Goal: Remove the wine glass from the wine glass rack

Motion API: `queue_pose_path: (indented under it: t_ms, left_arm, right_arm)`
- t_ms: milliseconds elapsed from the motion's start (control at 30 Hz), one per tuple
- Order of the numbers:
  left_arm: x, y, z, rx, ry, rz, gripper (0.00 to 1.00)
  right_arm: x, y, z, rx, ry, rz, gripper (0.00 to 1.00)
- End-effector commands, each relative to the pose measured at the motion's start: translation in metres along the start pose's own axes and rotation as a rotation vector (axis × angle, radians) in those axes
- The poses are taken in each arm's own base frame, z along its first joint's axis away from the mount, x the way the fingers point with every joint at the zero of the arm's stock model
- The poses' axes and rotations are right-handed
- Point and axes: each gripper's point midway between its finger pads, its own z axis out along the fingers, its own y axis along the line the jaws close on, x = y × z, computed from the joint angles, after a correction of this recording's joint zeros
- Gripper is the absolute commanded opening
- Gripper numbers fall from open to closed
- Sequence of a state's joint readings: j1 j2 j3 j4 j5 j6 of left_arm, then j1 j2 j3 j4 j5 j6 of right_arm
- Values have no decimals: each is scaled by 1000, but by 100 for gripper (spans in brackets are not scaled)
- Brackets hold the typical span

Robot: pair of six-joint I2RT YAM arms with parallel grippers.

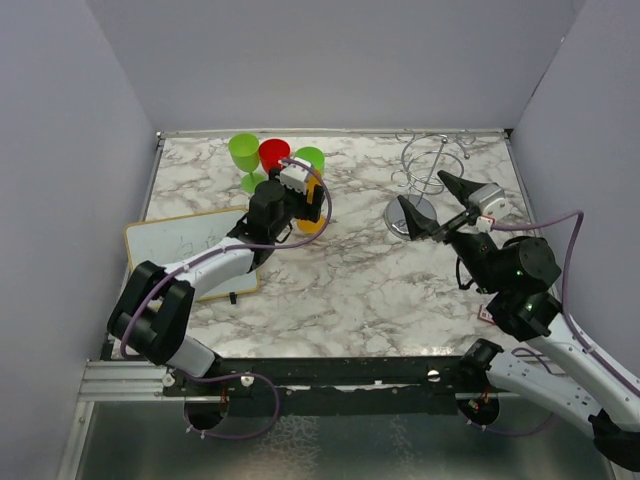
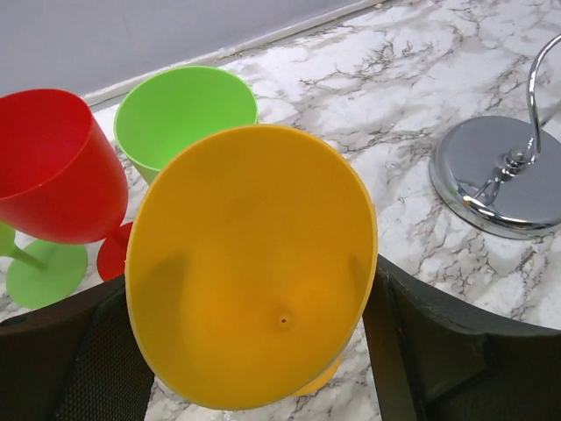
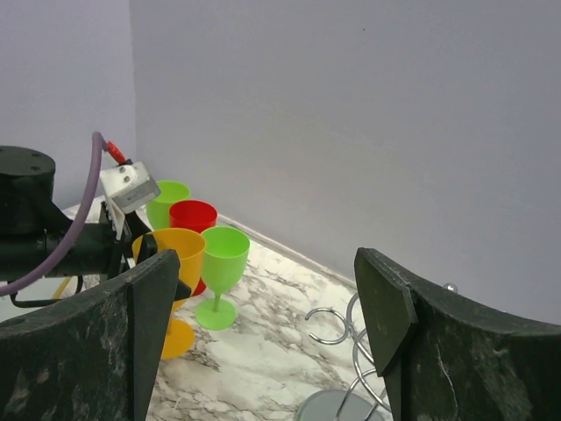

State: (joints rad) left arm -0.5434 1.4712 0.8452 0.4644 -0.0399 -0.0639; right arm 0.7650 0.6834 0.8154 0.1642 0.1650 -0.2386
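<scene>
An orange wine glass point(image 1: 314, 222) stands upright left of centre, its foot on or just above the marble table point(image 1: 350, 290). My left gripper point(image 1: 305, 205) is open around its bowl; in the left wrist view the bowl point(image 2: 254, 263) fills the gap between the black fingers point(image 2: 438, 351). It also shows in the right wrist view point(image 3: 175, 250). The silver wine glass rack point(image 1: 432, 160) stands at the back right with nothing hanging on its loops; its round base point(image 2: 500, 175) and loops point(image 3: 337, 329) show. My right gripper point(image 1: 420, 187) is open and empty, hovering beside the rack.
Two green wine glasses point(image 1: 243, 155) point(image 1: 309, 160) and a red one point(image 1: 274, 153) stand close behind the orange glass near the back wall. A whiteboard point(image 1: 185, 245) lies at the left edge. Grey walls enclose the table on three sides.
</scene>
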Motion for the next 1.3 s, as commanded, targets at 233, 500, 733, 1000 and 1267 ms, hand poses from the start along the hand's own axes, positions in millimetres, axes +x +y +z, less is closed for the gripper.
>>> queue_pose_path:
  t_ms: [233,500,733,1000,1267]
  left_arm:
    - [6,8,28,-39,-66,72,82]
    - [25,11,38,-40,-39,92,83]
    - [35,15,40,-61,-16,88,90]
    - [42,19,30,-88,45,58,99]
    - [20,24,0,-121,4,-9,99]
  right_arm:
    - [1,-11,-9,47,10,-39,84]
    - [3,-11,-10,47,10,-40,84]
    - [7,-10,-11,47,21,-40,84]
    - [5,-9,-12,45,17,-15,85]
    - [8,-19,-5,120,65,49,90]
